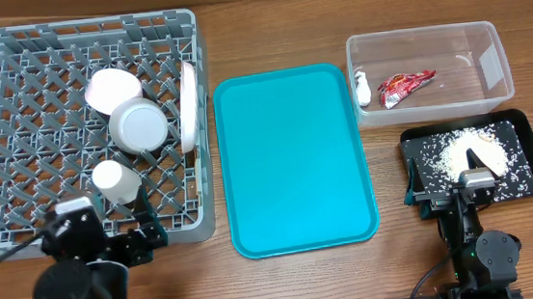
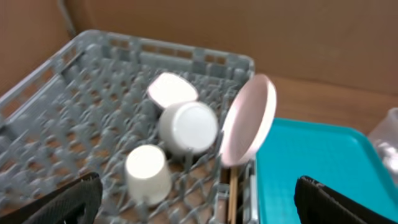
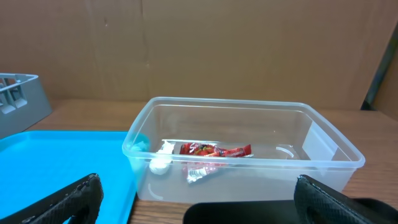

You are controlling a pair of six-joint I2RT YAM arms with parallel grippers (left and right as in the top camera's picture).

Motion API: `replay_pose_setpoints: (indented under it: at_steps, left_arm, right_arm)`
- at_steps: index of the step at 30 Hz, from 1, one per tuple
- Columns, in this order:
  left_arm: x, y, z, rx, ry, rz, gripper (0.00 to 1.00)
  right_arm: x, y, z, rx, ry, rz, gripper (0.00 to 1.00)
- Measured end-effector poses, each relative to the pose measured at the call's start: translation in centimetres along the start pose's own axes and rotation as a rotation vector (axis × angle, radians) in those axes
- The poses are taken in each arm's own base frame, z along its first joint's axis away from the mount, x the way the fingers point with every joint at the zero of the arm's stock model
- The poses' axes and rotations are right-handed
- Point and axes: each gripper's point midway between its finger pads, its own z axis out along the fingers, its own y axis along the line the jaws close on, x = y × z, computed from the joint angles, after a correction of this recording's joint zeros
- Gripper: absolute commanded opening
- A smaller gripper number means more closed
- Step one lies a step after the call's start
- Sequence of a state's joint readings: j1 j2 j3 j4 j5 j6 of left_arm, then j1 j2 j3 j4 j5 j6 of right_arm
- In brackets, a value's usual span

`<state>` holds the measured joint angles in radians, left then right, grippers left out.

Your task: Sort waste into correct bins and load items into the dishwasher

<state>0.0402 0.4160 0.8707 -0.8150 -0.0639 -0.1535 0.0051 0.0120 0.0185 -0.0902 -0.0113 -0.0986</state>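
The grey dish rack (image 1: 7, 56) at the left holds two pale bowls (image 1: 112, 88) (image 1: 139, 124), a small white cup (image 1: 115, 181) and a pale pink round dish (image 1: 188, 103) standing on edge. They also show in the left wrist view, the cup (image 2: 148, 171) and the dish (image 2: 249, 121), with chopsticks (image 2: 233, 193) beside the rack wall. The clear tub (image 1: 490, 52) holds the red-and-white wrapper (image 1: 404, 85) and the tissue (image 1: 363, 88). The black tray (image 1: 531, 136) holds rice (image 1: 470, 151). My left gripper (image 1: 136, 233) (image 2: 199, 205) is open and empty at the rack's front edge. My right gripper (image 1: 463, 188) (image 3: 199, 205) is open and empty at the black tray's front.
A large teal tray (image 1: 291, 157) lies between the rack and the bins on the wooden table. In the right wrist view the tub (image 3: 242, 109) stands just behind the black tray (image 3: 249, 213). A cardboard wall stands behind the table.
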Motion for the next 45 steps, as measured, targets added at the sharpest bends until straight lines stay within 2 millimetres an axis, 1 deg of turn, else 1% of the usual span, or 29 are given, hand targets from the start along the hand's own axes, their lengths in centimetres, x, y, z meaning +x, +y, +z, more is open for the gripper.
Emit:
replay_pose_setpoints:
  at_steps: [2, 3, 6, 10, 13, 19, 22, 24, 29, 33, 36, 38, 42, 43, 45]
  left_arm:
    - [0.9, -0.3, 0.6, 0.025, -0.026, 0.002, 1.00]
    - [1.8, -0.4, 1.1, 0.037, -0.035, 0.004, 1.00]
    - [2.6, -0.5, 2.0, 0.052, -0.079, 0.001, 1.00]
    - [3.6, -0.6, 2.4, 0.070, -0.114, -0.001, 1.00]
    - [3.8, -0.7, 2.7, 0.083, -0.156, -0.002, 1.00]
    - [4.0, -0.9, 4.1, 0.105, -0.262, -0.009, 1.00]
    - [3.0, -1.1, 4.2, 0.124, -0.369, -0.013, 1.00]
    - [2.9, -1.1, 4.3, 0.130, -0.415, -0.016, 1.00]
    - [5.2, -1.0, 5.8, 0.137, -0.406, -0.014, 1.00]
    - [5.6, -1.0, 5.9, 0.143, -0.445, -0.016, 1.00]
    - [6.3, -1.1, 6.3, 0.149, -0.432, -0.009, 1.00]
    - [7.6, -1.3, 7.0, 0.161, -0.393, 0.015, 1.00]
    - [11.1, -1.7, 8.5, 0.186, -0.282, 0.058, 1.00]
    - [11.7, -1.7, 8.7, 0.188, -0.264, 0.064, 1.00]
    - [11.8, -1.8, 8.7, 0.192, -0.264, 0.077, 1.00]
  right_arm:
    - [0.0, 0.0, 0.0, 0.000, 0.000, 0.000, 1.00]
    - [0.0, 0.0, 0.0, 0.000, 0.000, 0.000, 1.00]
    - [0.0, 0.0, 0.0, 0.000, 0.000, -0.002, 1.00]
    - [0.0, 0.0, 0.0, 0.001, 0.000, -0.003, 1.00]
    - [0.0, 0.0, 0.0, 0.001, 0.000, -0.003, 1.00]
    - [0.0, -0.1, 0.0, 0.003, 0.000, -0.003, 1.00]
    - [0.0, -0.1, 0.0, 0.003, -0.001, -0.003, 1.00]
    - [0.0, -0.1, 0.0, 0.003, 0.000, -0.003, 1.00]
    - [0.0, -0.1, 0.0, 0.004, -0.001, -0.003, 1.00]
    - [0.0, -0.1, 0.0, 0.004, 0.000, -0.003, 1.00]
    - [0.0, -0.1, 0.0, 0.004, 0.000, -0.003, 1.00]
    - [0.0, -0.1, 0.0, 0.004, 0.000, -0.003, 1.00]
    - [0.0, -0.1, 0.0, 0.004, 0.000, -0.003, 1.00]
    - [0.0, -0.1, 0.0, 0.003, 0.000, -0.003, 1.00]
    - [0.0, -0.1, 0.0, 0.004, -0.001, -0.003, 1.00]
